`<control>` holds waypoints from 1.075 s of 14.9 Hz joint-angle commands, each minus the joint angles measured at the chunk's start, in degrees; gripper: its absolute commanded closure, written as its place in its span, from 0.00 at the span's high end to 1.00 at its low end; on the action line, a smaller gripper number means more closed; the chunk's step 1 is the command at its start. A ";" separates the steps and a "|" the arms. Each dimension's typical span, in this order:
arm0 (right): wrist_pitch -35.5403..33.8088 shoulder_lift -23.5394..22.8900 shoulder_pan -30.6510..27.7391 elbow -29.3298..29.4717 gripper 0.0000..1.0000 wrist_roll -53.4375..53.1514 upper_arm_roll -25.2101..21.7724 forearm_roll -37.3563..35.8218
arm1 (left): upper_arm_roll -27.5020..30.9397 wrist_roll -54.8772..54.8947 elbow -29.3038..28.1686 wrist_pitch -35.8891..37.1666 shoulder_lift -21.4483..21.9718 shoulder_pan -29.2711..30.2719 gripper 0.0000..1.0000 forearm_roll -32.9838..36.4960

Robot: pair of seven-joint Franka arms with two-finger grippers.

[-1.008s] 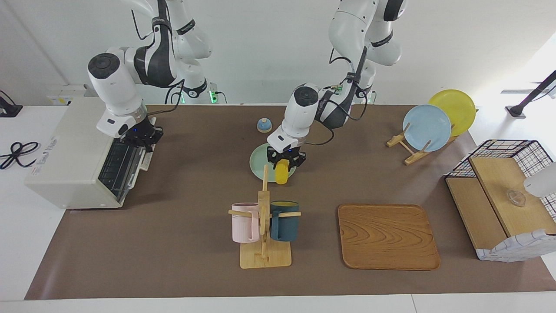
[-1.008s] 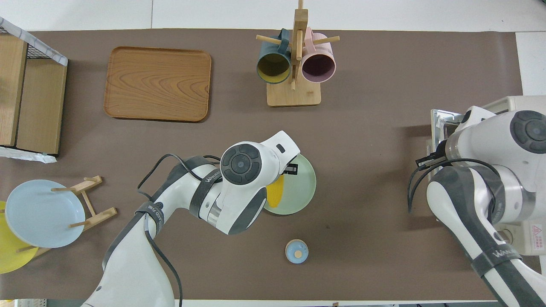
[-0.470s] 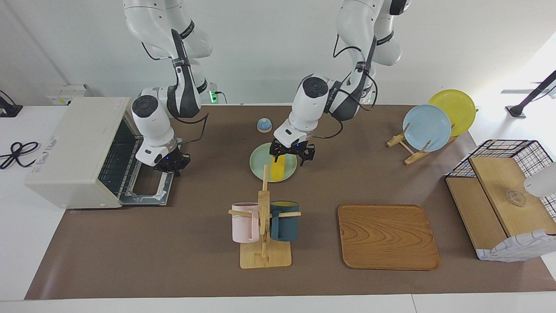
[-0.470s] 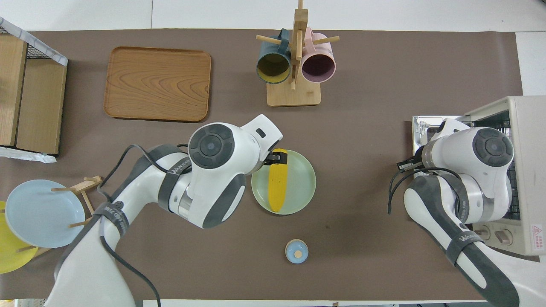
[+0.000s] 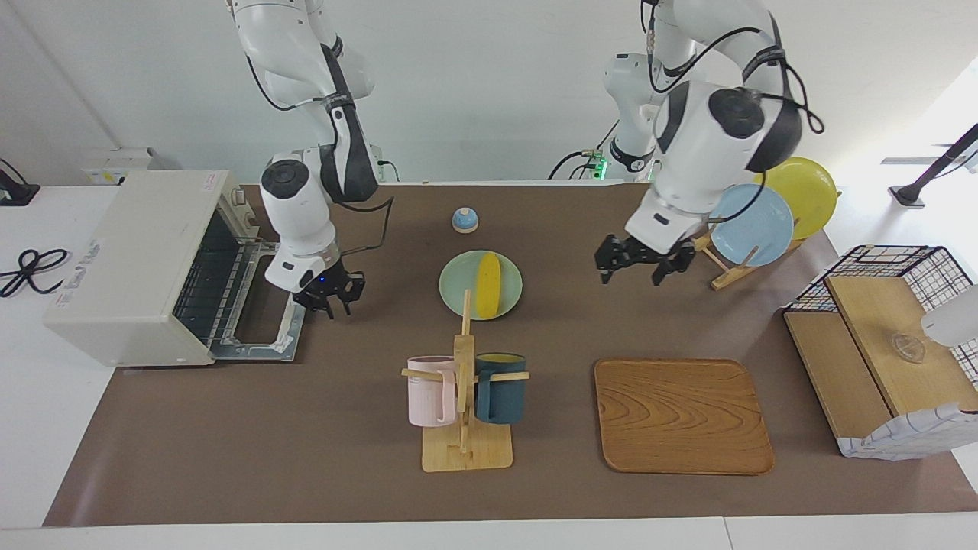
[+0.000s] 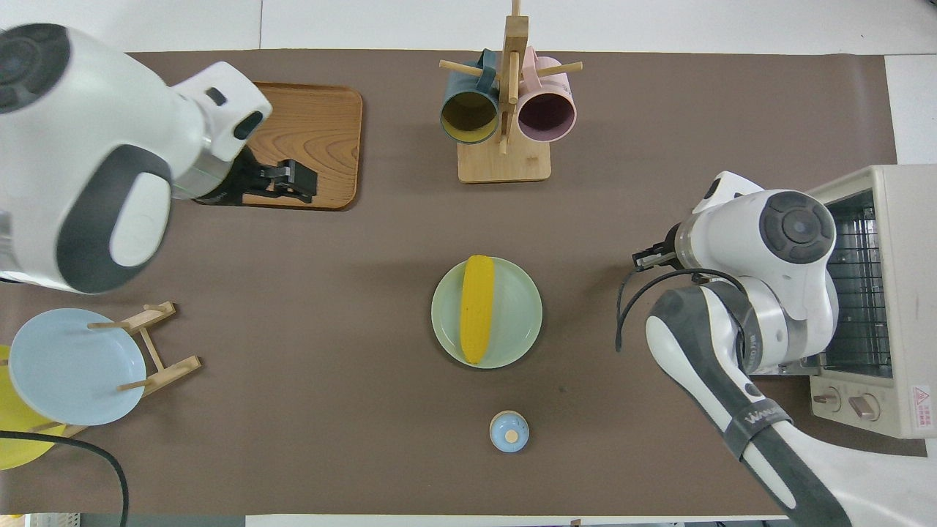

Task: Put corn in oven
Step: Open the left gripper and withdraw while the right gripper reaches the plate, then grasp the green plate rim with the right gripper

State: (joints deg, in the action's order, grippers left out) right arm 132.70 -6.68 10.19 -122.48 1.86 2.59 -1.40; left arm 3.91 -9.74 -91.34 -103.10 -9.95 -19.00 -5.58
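Observation:
The yellow corn (image 5: 487, 285) lies on a pale green plate (image 5: 455, 294) in the middle of the mat; it also shows in the overhead view (image 6: 476, 307). The off-white oven (image 5: 130, 252) stands at the right arm's end, its door (image 5: 263, 336) folded down open and the wire rack showing. My right gripper (image 5: 330, 296) is open and empty, low over the mat between the oven door and the plate. My left gripper (image 5: 640, 263) is open and empty, raised over the mat beside the plate rack; from overhead it (image 6: 285, 179) covers the wooden tray's edge.
A mug rack (image 5: 466, 397) with a pink and a dark blue mug stands farther from the robots than the plate. A wooden tray (image 5: 682, 416), a plate rack (image 5: 750, 224) with blue and yellow plates, a wire-and-wood basket (image 5: 886, 359) and a small blue knob (image 5: 464, 219) are also there.
My left gripper let go of the corn onto the green plate, then rose and swung toward the wooden tray. The oven door dropped fully open and my right gripper drew away toward the plate.

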 commanded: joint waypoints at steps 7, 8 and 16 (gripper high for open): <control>-18.77 -14.89 23.79 30.05 1.00 -38.90 -0.39 -1.40 | -0.48 10.18 9.87 21.79 1.85 12.58 1.00 3.47; -19.57 -18.59 26.52 34.63 1.00 -43.65 -0.30 -3.15 | -0.48 10.53 9.87 21.37 3.08 13.20 1.00 3.12; -4.22 -21.36 30.24 25.63 0.85 -51.52 -0.21 -3.96 | -0.31 13.78 13.63 18.89 3.00 14.35 1.00 3.47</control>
State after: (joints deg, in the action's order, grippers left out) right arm 125.36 -30.31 40.88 -92.48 -49.23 2.32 -4.70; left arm 3.95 3.38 -80.99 -84.83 -6.61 -5.12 -2.93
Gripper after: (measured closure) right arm 0.040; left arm 0.000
